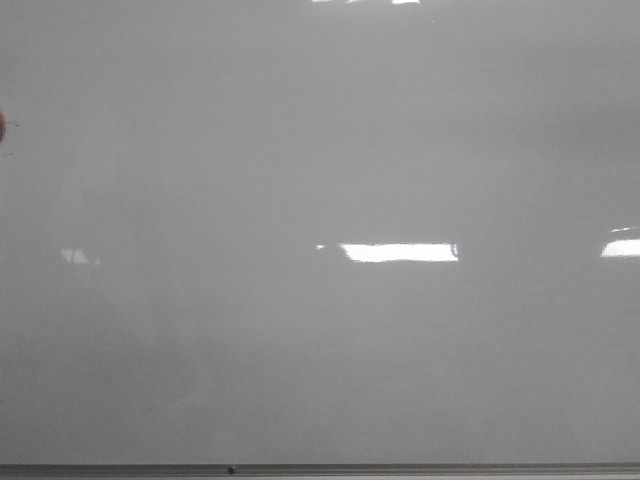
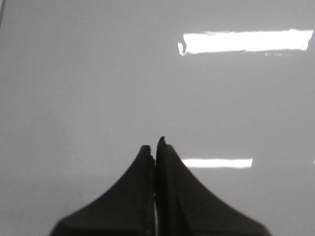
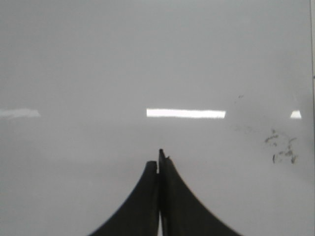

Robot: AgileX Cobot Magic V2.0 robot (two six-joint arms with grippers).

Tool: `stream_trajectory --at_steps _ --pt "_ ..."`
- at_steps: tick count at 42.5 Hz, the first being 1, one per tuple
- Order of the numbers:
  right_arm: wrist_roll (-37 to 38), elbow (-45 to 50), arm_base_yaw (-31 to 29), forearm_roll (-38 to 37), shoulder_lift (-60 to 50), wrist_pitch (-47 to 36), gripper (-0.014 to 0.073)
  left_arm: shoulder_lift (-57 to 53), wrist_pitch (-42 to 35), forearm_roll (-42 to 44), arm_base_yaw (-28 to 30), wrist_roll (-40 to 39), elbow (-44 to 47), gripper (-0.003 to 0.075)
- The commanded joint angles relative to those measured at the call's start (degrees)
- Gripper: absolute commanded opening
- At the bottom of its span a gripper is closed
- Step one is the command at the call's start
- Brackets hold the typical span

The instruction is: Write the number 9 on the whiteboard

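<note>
Filling the front view, the whiteboard (image 1: 320,200) looks rigid, glossy and slippery, bearing no number 9 yet. Both the left gripper (image 2: 155,145) and right gripper (image 3: 159,158) have fingers clenched empty; no marker shows to grasp.

All views face whiteboard (image 1: 320,150) (close) — shared.

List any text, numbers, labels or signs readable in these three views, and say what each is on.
None can be read.
whiteboard: blank in the front view, no 9 drawn on it.
dark smudges on the board in the right wrist view: leftover ink flecks, not legible as characters.
left gripper and right gripper: no markings visible.
</note>
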Motion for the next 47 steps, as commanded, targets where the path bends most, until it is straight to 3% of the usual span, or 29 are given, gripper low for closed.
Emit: stream_trajectory --at_steps 1,12,28,32,35,42,44,47 --pt "-0.1 -1.9 -0.2 0.0 4.3 -0.6 -0.0069 4.2 0.3 -0.3 -0.1 -0.6 -1.7 -0.0019" --pt "-0.1 -1.2 -0.2 0.0 12.0 2.7 -0.0069 11.0 7.1 -0.3 -0.1 -0.6 0.6 -0.0019" --pt "-1.9 -1.2 -0.2 0.0 20.2 3.3 -0.0064 18.7 6.8 -0.4 -0.1 -0.6 3.5 -0.0018" --pt "-2.3 -1.2 -0.2 0.0 20.7 3.4 -0.0012 20.6 6.8 -0.4 -0.1 -0.6 3.5 -0.0004" --pt "-2.3 -1.2 -0.2 0.0 20.7 3.7 0.0092 22.2 6.3 -0.4 -0.1 -0.6 3.5 0.006" --pt "-2.6 -1.2 -0.2 0.0 20.7 4.4 0.0479 26.1 1.3 -1.8 -0.1 -0.6 3.1 0.04" --pt "-2.6 -1.2 -0.2 0.0 20.7 4.9 0.0548 27.5 -0.2 -3.3 -0.1 -0.6 3.0 0.0507" --pt "-2.6 -1.2 -0.2 0.0 20.7 5.4 0.06 29.7 -1.1 -3.3 -0.3 -0.6 2.2 0.0586"
